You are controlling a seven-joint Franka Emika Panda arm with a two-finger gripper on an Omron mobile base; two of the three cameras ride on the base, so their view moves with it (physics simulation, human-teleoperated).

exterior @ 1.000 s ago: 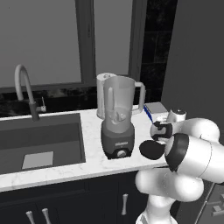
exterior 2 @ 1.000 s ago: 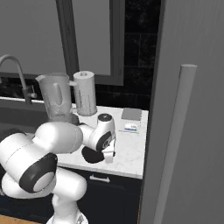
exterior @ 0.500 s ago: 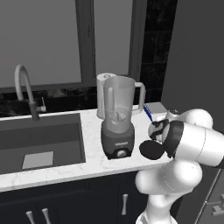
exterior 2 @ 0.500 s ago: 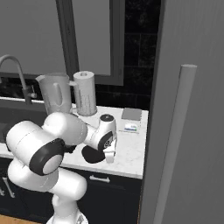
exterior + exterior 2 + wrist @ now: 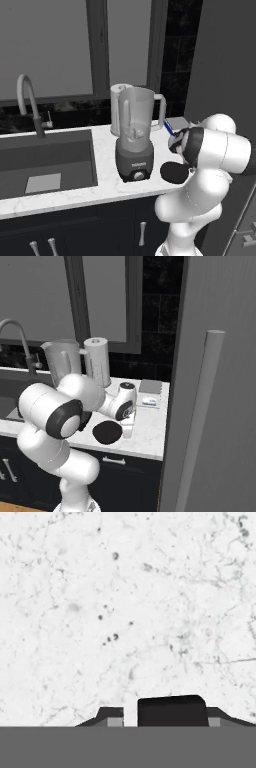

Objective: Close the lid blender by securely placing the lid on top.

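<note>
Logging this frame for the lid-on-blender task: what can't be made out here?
- Fingers: in the hand view the grey band at the bottom cuts them off, so open or shut can't be told.
- Gripper against the lid: right base view, too small to tell whether they touch.
- Lid's right edge: left base view, hidden by the arm.
- Blender base: right base view, hidden behind the arm.
- Small blue item: too small to identify.

I see a black lid (image 5: pixel 107 432) on white, grey-veined marble counter (image 5: pixel 100 187). The blender (image 5: pixel 134 134) is translucent grey over dark grey.
</note>
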